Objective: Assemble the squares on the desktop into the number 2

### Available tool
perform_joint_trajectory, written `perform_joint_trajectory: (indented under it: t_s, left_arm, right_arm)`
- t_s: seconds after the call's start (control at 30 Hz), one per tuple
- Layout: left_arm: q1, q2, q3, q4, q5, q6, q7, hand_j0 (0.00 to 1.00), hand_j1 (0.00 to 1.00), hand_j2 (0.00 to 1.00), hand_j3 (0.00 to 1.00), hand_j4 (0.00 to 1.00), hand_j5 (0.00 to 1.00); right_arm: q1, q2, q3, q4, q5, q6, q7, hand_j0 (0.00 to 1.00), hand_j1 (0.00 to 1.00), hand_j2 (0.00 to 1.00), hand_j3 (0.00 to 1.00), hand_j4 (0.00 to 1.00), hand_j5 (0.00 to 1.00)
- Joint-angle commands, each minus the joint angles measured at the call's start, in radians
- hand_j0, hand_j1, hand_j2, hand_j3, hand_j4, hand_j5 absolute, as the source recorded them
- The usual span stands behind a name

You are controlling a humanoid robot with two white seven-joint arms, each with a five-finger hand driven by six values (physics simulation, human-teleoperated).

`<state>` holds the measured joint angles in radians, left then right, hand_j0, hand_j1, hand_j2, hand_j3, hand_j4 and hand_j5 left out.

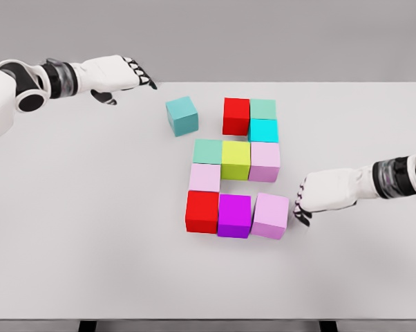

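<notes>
No readable text, label, brand, number or sign appears on the coloured cubes (236, 160) or the white tabletop (90, 207).

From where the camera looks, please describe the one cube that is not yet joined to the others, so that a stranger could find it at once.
On the white table, coloured cubes form an almost finished 2 in the middle. Look at the figure's upper left: the teal cube sits alone there, apart from the red cube that begins the top row. It alone touches no other cube and is slightly turned.

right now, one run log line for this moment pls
stage: 2 nearly built | loose: teal cube apart, upper left | left hand: open, raised near it | right hand: beside lilac cube
</notes>
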<state>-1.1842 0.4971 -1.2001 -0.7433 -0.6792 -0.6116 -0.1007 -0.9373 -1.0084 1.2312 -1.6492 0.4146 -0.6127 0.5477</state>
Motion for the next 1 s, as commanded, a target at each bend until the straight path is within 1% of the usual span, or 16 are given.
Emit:
perform_joint_trajectory:
  t_s: [0.0, 0.17, 0.27, 0.33, 0.47, 0.5, 0.6, 0.97]
  left_arm:
    - [0.003, 0.017, 0.000, 0.001, -0.003, 0.001, -0.004, 0.78, 0.78, 0.78, 0.78, 0.78, 0.78]
    - [0.009, 0.014, -0.010, -0.011, -0.003, 0.001, -0.024, 0.77, 0.77, 0.77, 0.77, 0.77, 0.77]
    - [0.017, 0.011, -0.012, -0.018, -0.003, 0.001, -0.025, 0.77, 0.77, 0.77, 0.77, 0.77, 0.77]
    - [0.017, 0.011, -0.019, -0.036, -0.002, 0.001, -0.030, 0.77, 0.77, 0.77, 0.77, 0.77, 0.77]
    - [0.017, 0.011, -0.019, -0.037, -0.003, 0.001, -0.030, 0.76, 0.76, 0.76, 0.76, 0.76, 0.76]
    - [0.017, 0.011, -0.019, -0.037, -0.003, 0.001, -0.030, 0.73, 0.73, 0.73, 0.73, 0.73, 0.73]
    - [0.015, 0.009, -0.026, -0.036, -0.003, 0.001, -0.030, 0.70, 0.70, 0.70, 0.70, 0.70, 0.70]
    - [0.020, -0.029, -0.027, -0.027, -0.031, 0.001, -0.031, 0.70, 0.70, 0.70, 0.70, 0.70, 0.70]
  right_arm:
    - [0.000, 0.005, -0.009, 0.014, -0.005, 0.002, 0.000, 0.42, 0.42, 0.42, 0.42, 0.42, 0.42]
    - [0.000, 0.027, -0.010, 0.048, -0.003, 0.002, 0.001, 0.42, 0.42, 0.42, 0.42, 0.42, 0.42]
    - [0.000, 0.033, -0.010, 0.048, -0.003, 0.002, 0.001, 0.42, 0.42, 0.42, 0.42, 0.42, 0.42]
    - [0.000, 0.036, -0.010, 0.045, -0.003, 0.002, 0.001, 0.42, 0.42, 0.42, 0.42, 0.42, 0.42]
    - [0.000, 0.050, -0.010, 0.046, -0.003, 0.002, 0.003, 0.42, 0.42, 0.42, 0.42, 0.42, 0.42]
    - [0.000, 0.054, -0.010, 0.046, -0.002, 0.002, 0.003, 0.42, 0.42, 0.42, 0.42, 0.42, 0.42]
    - [0.000, 0.054, -0.009, 0.045, -0.003, 0.002, 0.003, 0.42, 0.42, 0.42, 0.42, 0.42, 0.42]
    - [0.000, 0.063, -0.010, 0.039, -0.005, 0.002, 0.006, 0.42, 0.42, 0.42, 0.42, 0.42, 0.42]
